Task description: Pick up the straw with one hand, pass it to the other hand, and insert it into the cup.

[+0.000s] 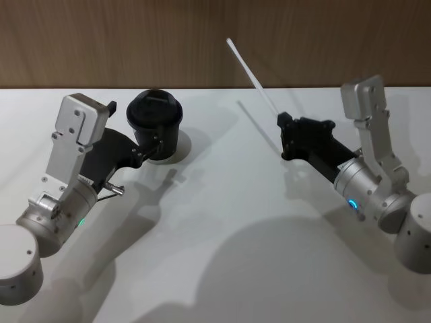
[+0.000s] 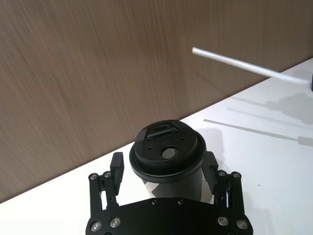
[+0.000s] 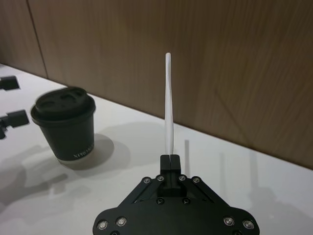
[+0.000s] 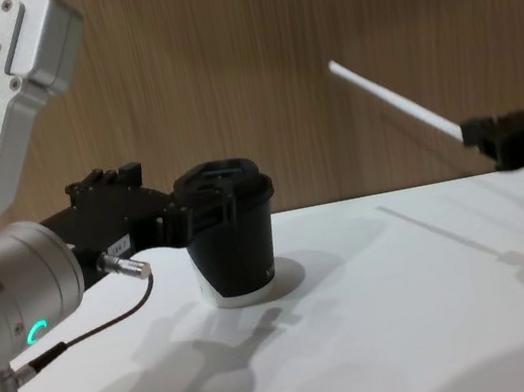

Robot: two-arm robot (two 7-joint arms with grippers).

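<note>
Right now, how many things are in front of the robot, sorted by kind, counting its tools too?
straw, white: 1, gripped by the right tool
cup, black paper with domed lid: 1, with the left tool around it
tools: 2
Total: 4

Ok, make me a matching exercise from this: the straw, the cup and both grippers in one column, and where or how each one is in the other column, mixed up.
Column one:
1. straw
2. cup
3. left gripper
4. right gripper

Column two:
A. standing on the table
B. shut on the straw
C. up in the air, tilted
D. around the cup

Pairs: 1-C, 2-A, 3-D, 4-B.
</note>
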